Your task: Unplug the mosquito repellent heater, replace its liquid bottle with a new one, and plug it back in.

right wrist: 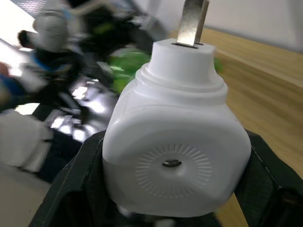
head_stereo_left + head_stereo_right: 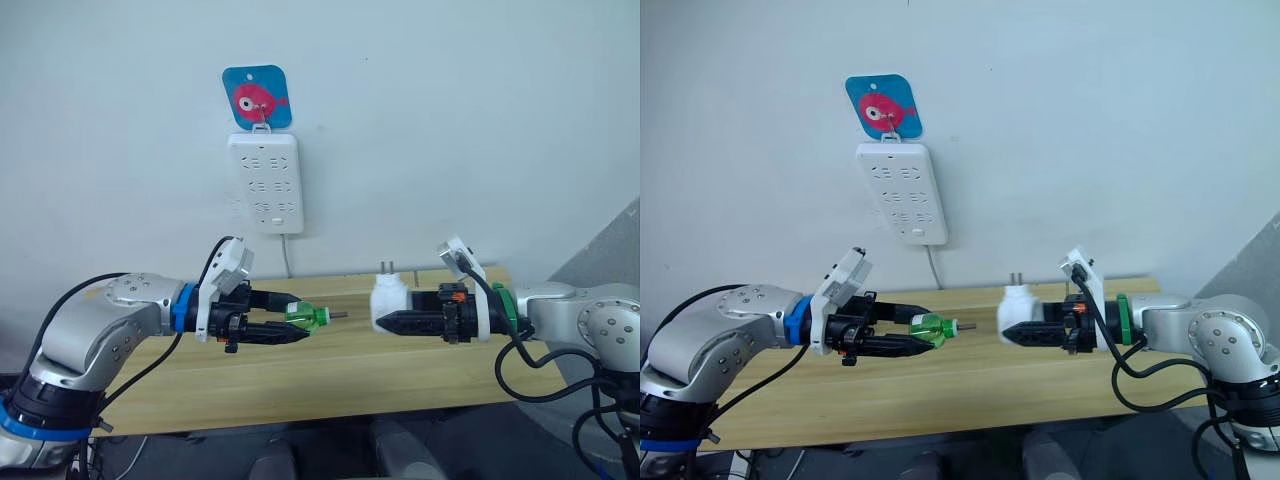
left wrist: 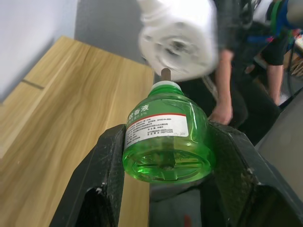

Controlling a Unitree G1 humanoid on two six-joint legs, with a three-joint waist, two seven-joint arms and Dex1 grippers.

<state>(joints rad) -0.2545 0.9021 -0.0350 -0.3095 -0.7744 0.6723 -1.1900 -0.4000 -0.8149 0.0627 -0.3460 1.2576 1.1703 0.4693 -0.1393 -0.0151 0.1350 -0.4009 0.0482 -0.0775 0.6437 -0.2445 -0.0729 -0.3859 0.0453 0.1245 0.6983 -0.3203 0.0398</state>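
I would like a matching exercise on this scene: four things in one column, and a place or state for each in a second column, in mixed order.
Things:
1. bottle
2. heater
3. power strip
4. fish hook

Places or states:
A. stuck on the wall, above the strip
B. held in the right gripper, pins up
C. hangs on the wall, nothing plugged in
D. green, held in the left gripper, wick toward the heater

Pairs: 1-D, 2-B, 3-C, 4-A
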